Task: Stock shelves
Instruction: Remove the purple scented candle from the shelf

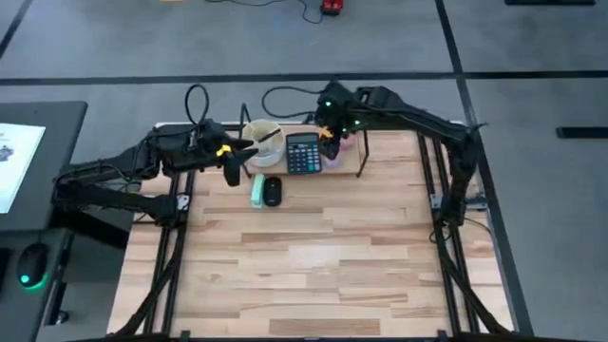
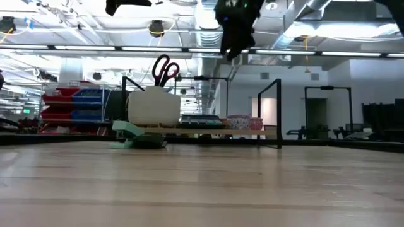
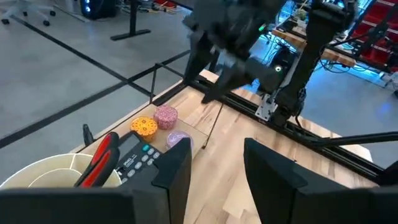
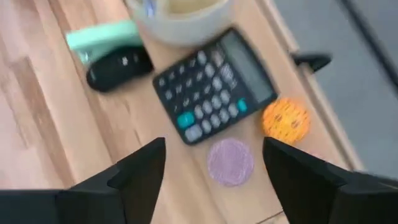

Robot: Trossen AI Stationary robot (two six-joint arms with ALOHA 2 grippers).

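Stocking the low rack (image 1: 353, 167) at the table's far edge, midway through by the look of it. Already sitting on its plank: a white cup (image 1: 263, 143) holding red-handled scissors (image 2: 165, 68), a black calculator (image 1: 303, 153), an orange patterned disc (image 4: 285, 121) and a lilac disc (image 4: 230, 161), plus a pink-speckled one (image 3: 165, 115). Still waiting on the tabletop just in front: a black computer mouse (image 1: 273, 191) and a mint-green stapler-like item (image 1: 256, 190).

Hovering over the rack's right half, right gripper (image 4: 214, 168), jaws released and holding nothing. Hanging near the cup, left gripper (image 3: 214, 165), jaws likewise parted and empty.

Next, probably: reaching down for the mouse or the green item, closing squarely on it, lifting over the plank's front edge and setting it into a free spot without nudging the calculator.
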